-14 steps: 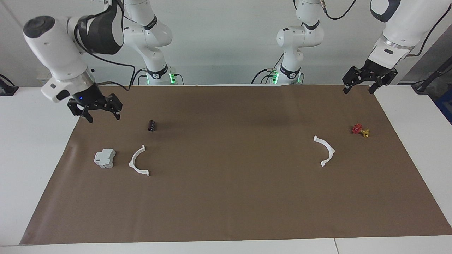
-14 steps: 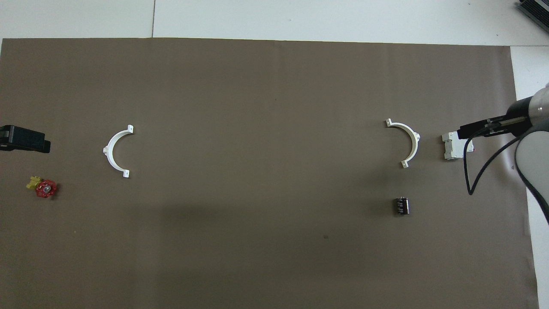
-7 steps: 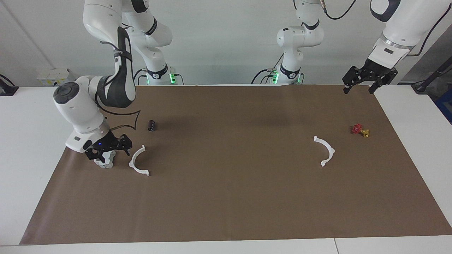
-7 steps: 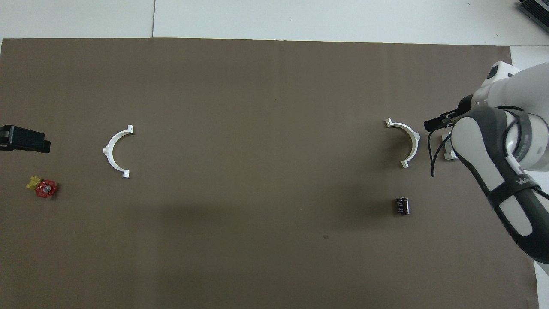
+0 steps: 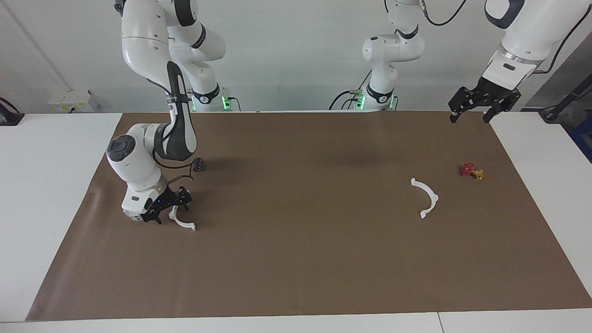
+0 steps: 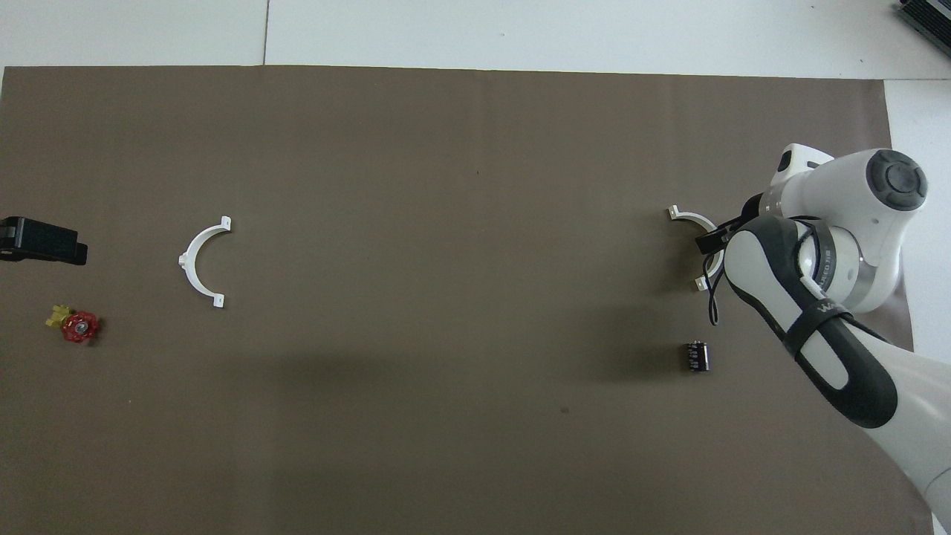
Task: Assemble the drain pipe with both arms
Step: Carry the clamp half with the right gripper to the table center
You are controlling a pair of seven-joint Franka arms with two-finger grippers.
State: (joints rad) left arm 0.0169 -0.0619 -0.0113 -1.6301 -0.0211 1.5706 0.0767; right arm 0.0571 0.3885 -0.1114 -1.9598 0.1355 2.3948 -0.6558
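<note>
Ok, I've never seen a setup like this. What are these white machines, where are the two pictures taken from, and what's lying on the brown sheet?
They are two robot arms, each ending in a black two-finger gripper. One picture faces them from across the table; the other looks down from above their end.

The right gripper is down at one white half-ring, fingers open around it, not gripping. The left gripper waits in the air over the brown sheet's corner, open.

The second half-ring lies toward the left arm's end, beside a red and yellow valve. A small black cylinder lies near the right arm. Nothing is held yet.
</note>
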